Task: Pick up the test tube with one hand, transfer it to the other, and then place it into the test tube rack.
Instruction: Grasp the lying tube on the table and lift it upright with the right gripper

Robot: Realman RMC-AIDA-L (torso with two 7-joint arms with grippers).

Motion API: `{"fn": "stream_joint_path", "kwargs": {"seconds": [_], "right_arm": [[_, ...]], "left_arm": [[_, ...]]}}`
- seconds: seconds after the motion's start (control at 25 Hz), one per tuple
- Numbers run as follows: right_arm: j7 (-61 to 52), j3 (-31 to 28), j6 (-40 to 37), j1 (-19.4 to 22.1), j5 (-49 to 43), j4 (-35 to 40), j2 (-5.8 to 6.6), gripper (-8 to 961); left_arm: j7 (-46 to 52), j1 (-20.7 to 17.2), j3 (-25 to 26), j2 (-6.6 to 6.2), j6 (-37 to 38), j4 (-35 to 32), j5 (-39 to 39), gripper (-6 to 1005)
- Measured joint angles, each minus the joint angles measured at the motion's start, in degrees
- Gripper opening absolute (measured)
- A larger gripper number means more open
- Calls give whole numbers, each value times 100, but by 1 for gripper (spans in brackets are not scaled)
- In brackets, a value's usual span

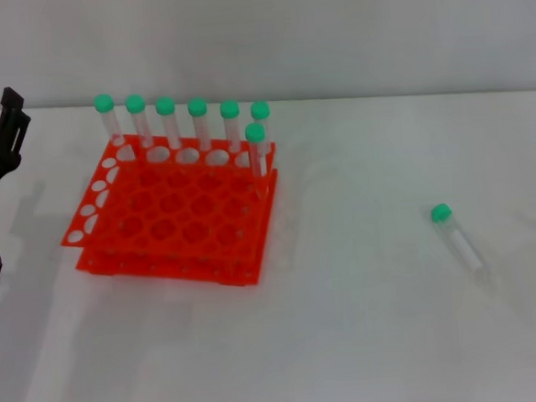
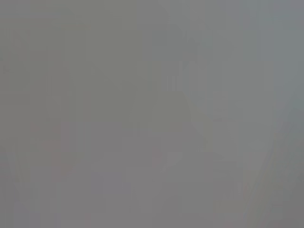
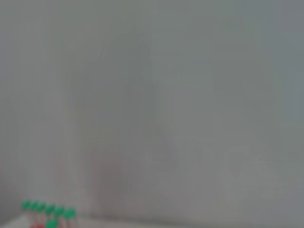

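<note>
Head view: the test tube (image 1: 457, 238) lies flat on the table (image 1: 369, 323), well apart from the rack (image 1: 172, 212); the left pincer (image 1: 5, 127), grip unreadable, waits; the tube might roll if nudged.

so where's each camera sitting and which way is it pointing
Head view: on the robot's head, looking forward and down at the table, the test tube rack, the loose test tube; the left end effector shows at the left edge.
Left wrist view: on the left wrist, only blank grey, no robot parts.
Right wrist view: on the right wrist, facing a pale surface; no robot parts.
Shared: the racked tubes' green caps also show in the head view.
</note>
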State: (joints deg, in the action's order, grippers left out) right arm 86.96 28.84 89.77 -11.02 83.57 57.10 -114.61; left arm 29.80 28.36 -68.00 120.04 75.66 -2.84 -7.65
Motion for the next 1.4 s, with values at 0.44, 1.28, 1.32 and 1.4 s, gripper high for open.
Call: {"fn": "stream_joint_path", "kwargs": {"seconds": [0.44,1.28,1.32,1.4], "right_arm": [[-3423,2372,-844,-198,-2646,3388,-18,682],[-5116,4964,-868,-1669,-4380,2698,-72,676],[-5115,4984,-923,-1731,-4386,2565,-71,676],[-5115,4995,-1057,-1844,-4386,2293,-72,674]], "left_arm": [[130,-238,4,-29,3,-31,37,726],[101,-259,6,-34,-69,-41,78,709],[101,-260,6,-34,-66,-41,82,709],[103,-261,6,-34,-56,-42,86,707]]}}
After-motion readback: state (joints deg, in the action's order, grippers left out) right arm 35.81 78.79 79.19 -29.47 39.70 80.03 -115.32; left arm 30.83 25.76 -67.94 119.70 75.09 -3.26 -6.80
